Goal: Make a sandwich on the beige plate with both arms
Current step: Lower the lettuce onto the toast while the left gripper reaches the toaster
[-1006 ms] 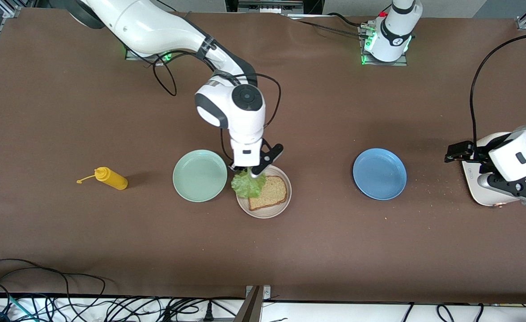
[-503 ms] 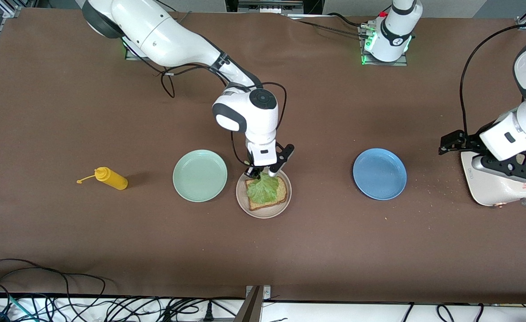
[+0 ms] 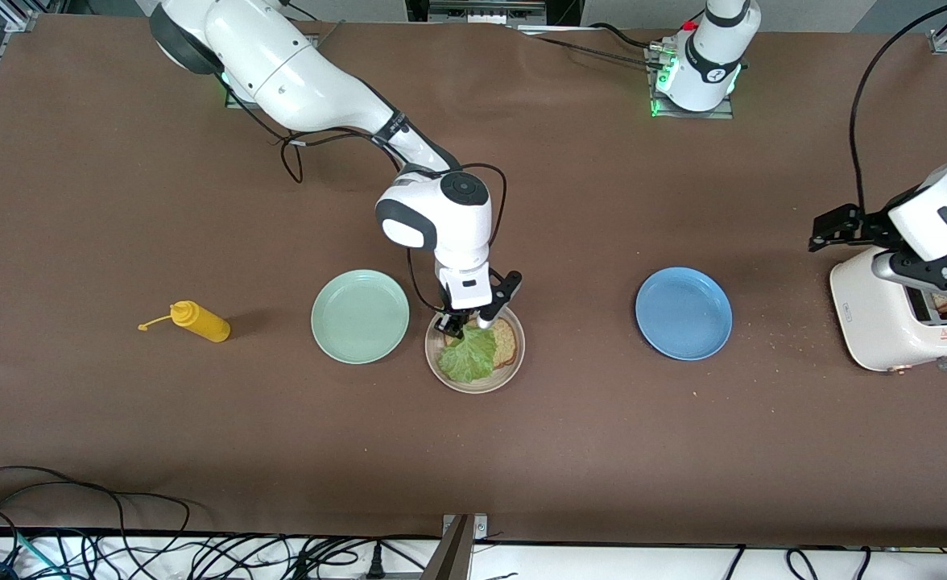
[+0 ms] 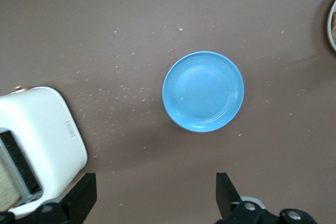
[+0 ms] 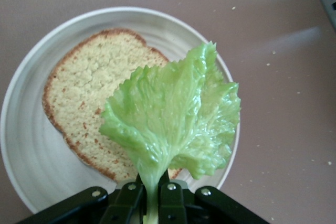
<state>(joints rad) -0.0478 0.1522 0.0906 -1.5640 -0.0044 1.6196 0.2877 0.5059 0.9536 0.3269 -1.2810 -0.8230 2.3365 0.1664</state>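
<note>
Clenched, the jaws of the right gripper (image 3: 464, 325), on the stem of a ruffled green lettuce leaf (image 5: 176, 121). Hung low over a pale, brown-crusted bread slice (image 5: 92, 111), draping most of it, on the round pale beige plate (image 3: 514, 362). Flanked by a mint green plate (image 3: 360, 316) toward the right arm's end and a blue plate (image 4: 203, 91) toward the left arm's. Spread wide and empty, the left gripper (image 4: 156, 198), above a white toaster (image 3: 892, 318). Farther off beside the mint plate, a yellow squeeze bottle (image 3: 198, 321).

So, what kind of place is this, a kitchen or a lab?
Most likely a robotics lab set up as a mock kitchen: two robot arms bolted to a brown table, loose cables along its edge, and a toaster.
</note>
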